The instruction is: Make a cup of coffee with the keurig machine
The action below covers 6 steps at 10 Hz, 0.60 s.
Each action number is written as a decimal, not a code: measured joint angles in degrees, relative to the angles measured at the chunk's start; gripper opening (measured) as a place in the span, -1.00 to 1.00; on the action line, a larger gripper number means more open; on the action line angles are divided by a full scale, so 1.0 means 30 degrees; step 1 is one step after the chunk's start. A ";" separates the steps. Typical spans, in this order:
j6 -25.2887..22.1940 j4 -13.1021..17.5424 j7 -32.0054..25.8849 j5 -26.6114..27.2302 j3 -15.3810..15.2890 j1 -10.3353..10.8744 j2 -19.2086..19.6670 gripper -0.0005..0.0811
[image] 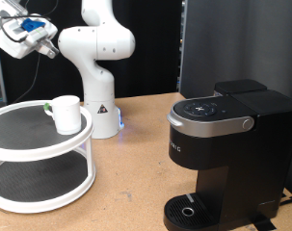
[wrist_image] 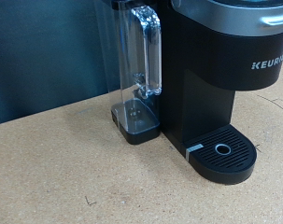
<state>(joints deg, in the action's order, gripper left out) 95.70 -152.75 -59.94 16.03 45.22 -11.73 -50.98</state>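
At the upper left of the exterior view the gripper point(image: 28, 38) hangs high in the air, well apart from everything on the table; whether its fingers are spread or pressed together cannot be told from here, and the wrist view does not show them at all. Below it, at the left, stands a white two-tier round stand point(image: 35, 171) with dark mesh shelves. The cup point(image: 66, 113) sits upright on the top shelf, near its right edge. Just right of the stand rises the white robot arm base point(image: 97, 108). Bare wooden table point(image: 136, 168) lies between these and the keurig machine point(image: 227, 154) at the lower right, lid down, its round drip tray point(image: 189, 210) bare. A dark panel point(image: 242, 43) stands behind it. The wrist view shows the machine's clear water tank point(wrist_image: 141, 65).
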 joint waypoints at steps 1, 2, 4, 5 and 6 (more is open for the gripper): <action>-0.0418 0.0455 0.0000 0.0002 0.0118 0.0030 0.0231 -0.97; -0.0616 0.0821 0.0000 0.0028 0.0282 0.0083 0.0418 -0.97; -0.0998 0.1314 0.0000 0.0102 0.0496 0.0124 0.0740 -0.97; -0.1265 0.1595 0.0000 0.0102 0.0566 0.0284 0.1076 -0.97; -0.1211 0.1552 -0.0001 0.0102 0.0565 0.0276 0.1077 -0.97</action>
<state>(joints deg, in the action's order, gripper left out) 92.07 -148.10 -59.94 16.34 46.92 -10.90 -47.75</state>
